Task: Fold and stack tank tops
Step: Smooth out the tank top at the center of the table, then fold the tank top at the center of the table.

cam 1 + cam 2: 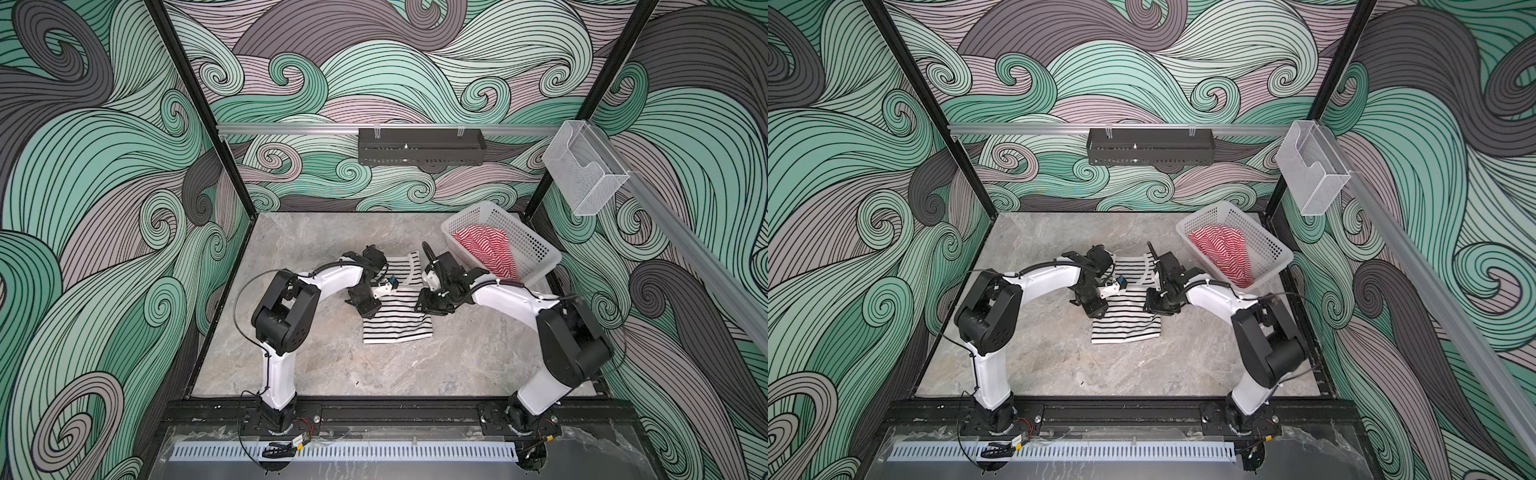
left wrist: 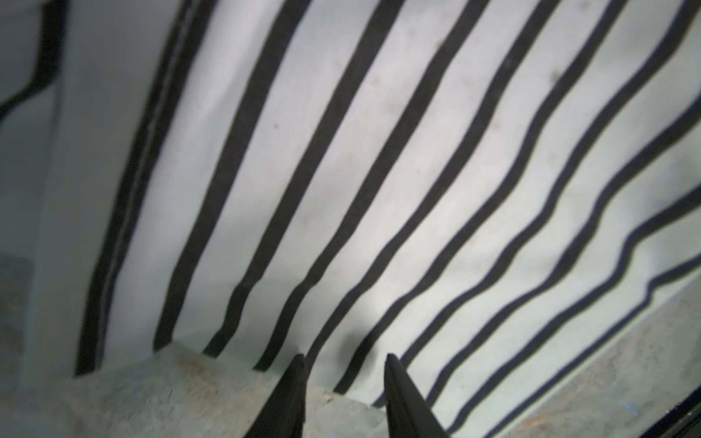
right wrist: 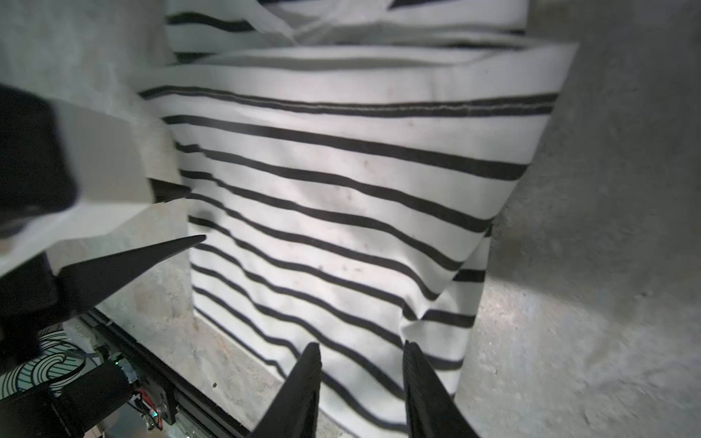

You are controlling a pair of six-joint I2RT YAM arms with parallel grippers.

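i see the black-and-white tank top (image 1: 395,320) lying on the grey marbled table (image 1: 332,374), about midway between the two arms, with straps and neckline toward the far side and a wide striped edge toward the near side. it does not lie as one flat layer: the right wrist view shows one layer lapped over another, so i judge it part folded, not finished.

the left gripper (image 2: 345,364) sits low at the left edge of the top. its jaws are spread and nothing is pinched between them; its own camera shows only striped cloth and a bit of table beyond the tips. the right gripper (image 3: 362,347) mirrors it at the right edge, jaws likewise apart and empty, tips over the cloth near its border. i read this matched placement as deliberate, since soft knit sags and skews if only one side is handled, so each arm takes one side.

the red-and-white tank top (image 1: 486,249) lies bunched in the white perforated basket (image 1: 536,249) at the far right, well apart from the work. it looks parked there, out of the way, until the first top is done and can act as the base of the stack.
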